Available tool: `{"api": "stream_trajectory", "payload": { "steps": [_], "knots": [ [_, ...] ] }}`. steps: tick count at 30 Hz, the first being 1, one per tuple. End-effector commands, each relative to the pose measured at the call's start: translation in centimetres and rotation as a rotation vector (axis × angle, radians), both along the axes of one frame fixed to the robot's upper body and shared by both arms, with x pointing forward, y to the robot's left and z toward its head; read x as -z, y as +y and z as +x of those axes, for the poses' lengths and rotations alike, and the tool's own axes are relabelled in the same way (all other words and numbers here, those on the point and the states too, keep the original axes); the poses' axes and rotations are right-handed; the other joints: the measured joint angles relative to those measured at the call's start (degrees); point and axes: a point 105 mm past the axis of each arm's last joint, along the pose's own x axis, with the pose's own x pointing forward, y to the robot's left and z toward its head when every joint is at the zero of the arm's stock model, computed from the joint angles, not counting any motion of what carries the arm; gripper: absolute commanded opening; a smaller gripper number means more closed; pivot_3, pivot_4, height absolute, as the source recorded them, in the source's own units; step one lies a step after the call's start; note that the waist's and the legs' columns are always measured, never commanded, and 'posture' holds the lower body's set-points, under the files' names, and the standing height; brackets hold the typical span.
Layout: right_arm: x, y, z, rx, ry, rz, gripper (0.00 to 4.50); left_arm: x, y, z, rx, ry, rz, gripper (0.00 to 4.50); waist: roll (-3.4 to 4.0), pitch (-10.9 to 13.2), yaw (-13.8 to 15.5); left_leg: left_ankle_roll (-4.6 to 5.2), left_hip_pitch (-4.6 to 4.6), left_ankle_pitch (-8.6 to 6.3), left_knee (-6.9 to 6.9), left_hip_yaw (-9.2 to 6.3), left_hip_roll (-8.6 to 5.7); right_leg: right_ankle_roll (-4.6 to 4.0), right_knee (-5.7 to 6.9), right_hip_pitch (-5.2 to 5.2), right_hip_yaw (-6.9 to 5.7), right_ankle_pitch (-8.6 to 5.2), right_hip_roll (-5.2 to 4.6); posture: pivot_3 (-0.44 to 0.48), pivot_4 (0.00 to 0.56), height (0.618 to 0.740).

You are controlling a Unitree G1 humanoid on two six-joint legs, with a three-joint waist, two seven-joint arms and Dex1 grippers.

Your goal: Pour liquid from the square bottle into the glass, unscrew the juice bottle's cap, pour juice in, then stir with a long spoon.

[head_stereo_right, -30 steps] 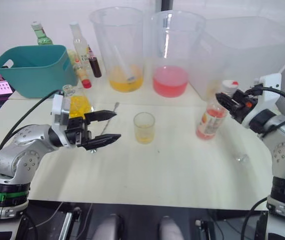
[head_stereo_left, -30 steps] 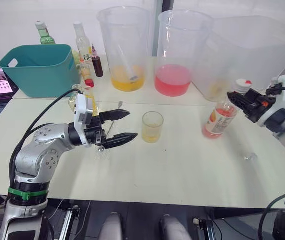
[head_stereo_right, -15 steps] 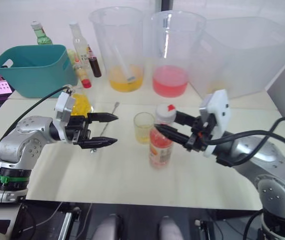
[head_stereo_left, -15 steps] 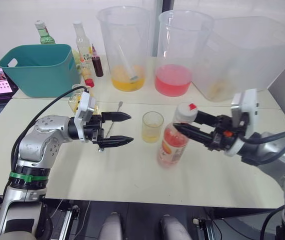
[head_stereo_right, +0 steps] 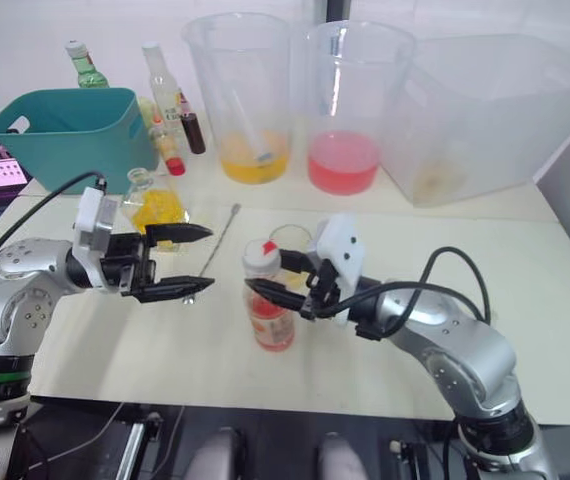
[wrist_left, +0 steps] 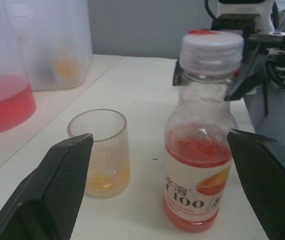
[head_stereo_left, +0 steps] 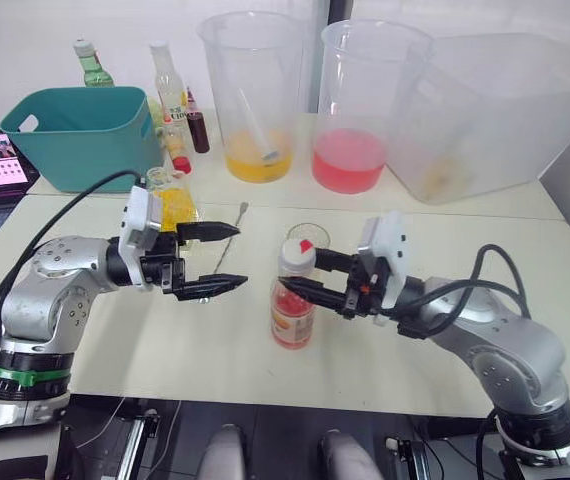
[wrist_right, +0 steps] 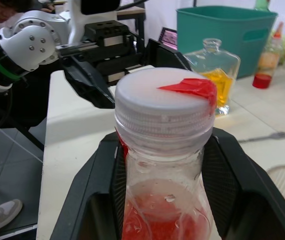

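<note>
Pink juice bottle (head_stereo_left: 293, 305) stands upright on table (head_stereo_left: 395, 340), just before glass (head_stereo_left: 308, 236); right gripper (head_stereo_left: 303, 275) apparently clamps its neck. Left gripper (head_stereo_left: 227, 258) spread, empty, facing cap (wrist_left: 211, 46).

Your two head views look forward and down from above the table (head_stereo_left: 115, 340), taking in both arms with the measuring jugs (head_stereo_left: 250, 95) and the teal basket (head_stereo_left: 85, 135) at the far edge; they share nearly the whole scene, offset sideways. Your left wrist view sits low, close to the tabletop, looking level along its fingers (wrist_left: 65, 195) across to the juice bottle (wrist_left: 200, 165) and the glass (wrist_left: 100, 152), with the right gripper (wrist_left: 210, 82) behind. Your right wrist view sits very near the juice bottle's cap (wrist_right: 165, 102), facing back toward the left gripper (wrist_right: 97, 75) and the square bottle (wrist_right: 215, 75). Both wrist views share the juice bottle from opposite sides.
</note>
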Motion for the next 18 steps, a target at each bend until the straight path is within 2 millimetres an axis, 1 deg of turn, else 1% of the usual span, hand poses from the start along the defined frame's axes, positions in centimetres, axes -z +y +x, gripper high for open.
{"api": "stream_trajectory", "payload": {
  "steps": [1,2,3,7,8,11,15,18],
  "knots": [
    [0.2,-0.2,-0.2,-0.015,-0.04,-0.002,1.59,-0.3,0.3,-1.1,0.013,-0.034,0.038,4.5,0.0,0.0,0.0,0.0,0.01,0.0,0.0,0.0,0.01,0.0,0.0,0.0,0.0,0.0,0.0,0.0,0.15,0.719],
    [0.1,-0.1,-0.2,-0.022,-0.032,0.012,2.61,-0.2,0.4,-1.1,0.007,-0.035,0.047,4.5,0.0,0.0,-0.1,0.0,0.01,0.0,0.0,-0.01,0.01,0.0,0.01,0.0,-0.02,0.0,0.0,0.0,0.15,0.719],
    [0.1,0.0,-0.4,-0.031,-0.024,0.025,2.88,-0.3,0.6,-1.2,0.001,-0.038,0.049,4.5,0.0,0.0,-0.1,0.0,0.02,0.0,0.0,-0.02,0.02,-0.01,0.02,0.0,-0.04,0.0,0.0,0.0,0.15,0.719],
    [0.1,0.1,-0.9,-0.071,-0.012,0.018,4.29,-0.5,1.2,-1.4,-0.017,-0.04,0.055,4.5,0.0,0.0,-0.1,0.0,0.01,0.0,0.0,-0.02,0.02,-0.01,0.02,0.0,-0.06,0.0,0.0,0.0,0.15,0.719],
    [0.1,0.0,-1.0,-0.076,-0.012,0.014,4.46,-0.4,1.3,-1.4,-0.02,-0.039,0.055,4.5,0.0,0.0,-0.1,0.0,0.01,0.0,0.0,-0.02,0.02,-0.01,0.02,0.0,-0.07,0.0,0.0,0.0,0.15,0.719],
    [0.0,-0.6,-0.7,-0.097,-0.014,-0.01,4.46,-0.2,1.5,-1.5,-0.034,-0.036,0.055,4.5,0.0,0.0,-0.1,0.0,0.01,0.0,-0.02,-0.03,0.02,-0.01,0.02,0.0,-0.07,0.0,0.0,0.0,0.15,0.719],
    [-0.2,-1.7,0.3,-0.12,-0.021,-0.05,4.46,-0.2,1.8,-1.9,-0.062,-0.046,0.055,4.5,-0.02,0.0,0.0,0.0,0.01,0.0,-0.01,-0.03,0.02,-0.01,-0.01,0.02,-0.08,-0.01,-0.01,0.0,0.15,0.719],
    [-0.2,-1.9,0.4,-0.168,-0.029,-0.089,4.46,-0.2,2.0,-2.2,-0.084,-0.053,0.051,4.5,-0.02,0.0,0.0,0.0,0.01,0.0,-0.01,-0.03,0.02,-0.01,-0.01,0.01,-0.09,-0.01,-0.01,0.0,0.15,0.719]
  ]
}}
